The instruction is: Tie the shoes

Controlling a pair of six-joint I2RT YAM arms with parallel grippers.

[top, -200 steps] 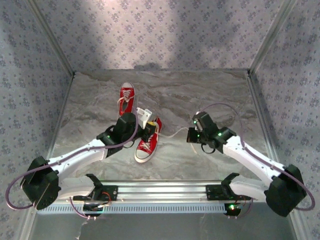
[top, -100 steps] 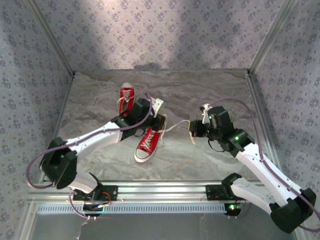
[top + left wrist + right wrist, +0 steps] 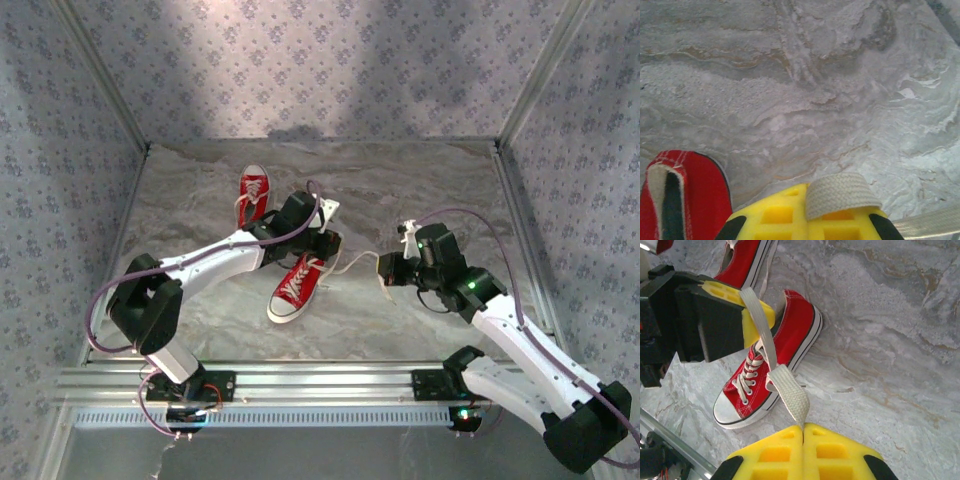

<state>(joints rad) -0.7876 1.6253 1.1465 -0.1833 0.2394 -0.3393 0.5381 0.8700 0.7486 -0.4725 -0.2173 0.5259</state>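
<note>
Two red shoes lie on the marble table: the far one (image 3: 255, 190) and the near one (image 3: 294, 286), toe toward the arms. My left gripper (image 3: 326, 242) hovers over the near shoe's heel (image 3: 685, 195), shut on a white lace (image 3: 839, 194) that loops over its yellow fingers (image 3: 775, 215). My right gripper (image 3: 386, 270) stands right of that shoe, shut on the other lace end (image 3: 790, 395), which runs back to the shoe (image 3: 767, 370). The right wrist view also has the left gripper (image 3: 757, 312) with its lace draped over it.
Patterned walls enclose the table (image 3: 420, 190) on three sides. A metal rail (image 3: 320, 385) with both arm bases runs along the near edge. Bare marble lies behind and to the right of the shoes.
My left arm has reached farther out and right, carrying its lace over the near shoe's heel. My right arm has risen and shifted slightly, its lace still gripped.
</note>
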